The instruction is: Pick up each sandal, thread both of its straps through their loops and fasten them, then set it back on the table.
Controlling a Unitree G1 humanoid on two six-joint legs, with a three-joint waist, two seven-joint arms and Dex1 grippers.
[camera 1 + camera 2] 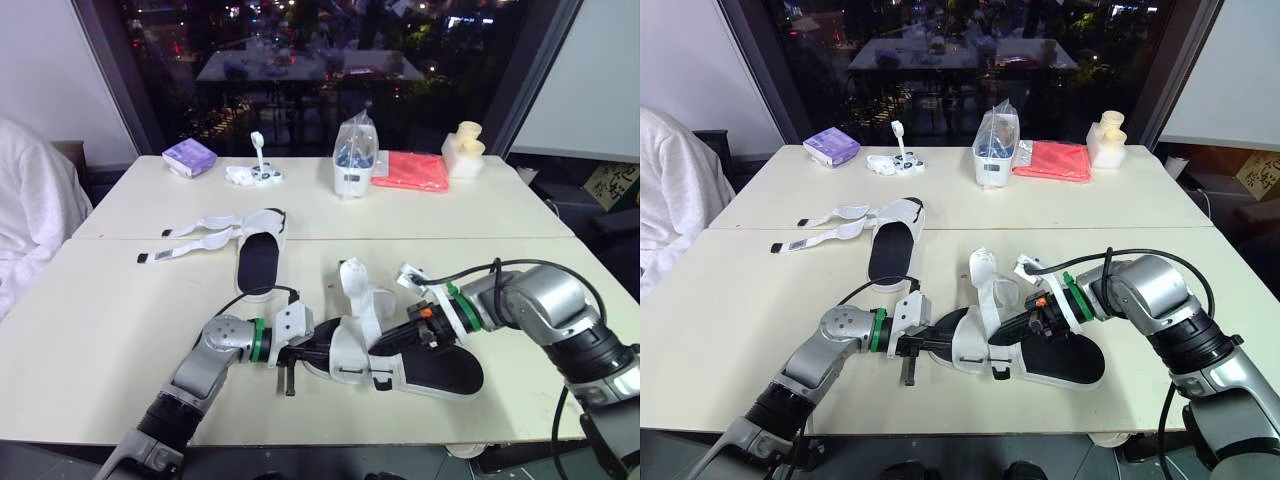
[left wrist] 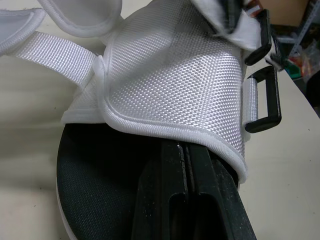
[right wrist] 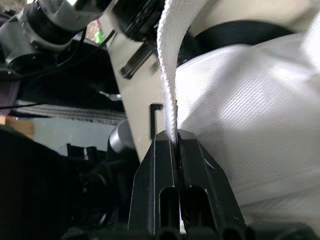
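Lower centre: near sandal (image 1: 440, 370), black sole on the table (image 1: 100, 330), white upper raised. Left gripper (image 2: 185, 150) shut, tucked under its white upper; right gripper (image 3: 175, 137) pinching one strap (image 3: 169, 75).
Centre left: second sandal (image 1: 258, 262), lying flat, straps splayed loose.
Upper frame: purple box (image 1: 189, 157); clear bag (image 1: 355, 140) holding blue items, above a white base (image 1: 350, 183); red cloth (image 1: 412, 170) just beside.

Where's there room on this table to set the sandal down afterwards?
Bare tabletop lies left of the left gripper, in front of the far sandal, and at the right, beyond the right gripper. The near middle is crowded by the held sandal between both grippers.
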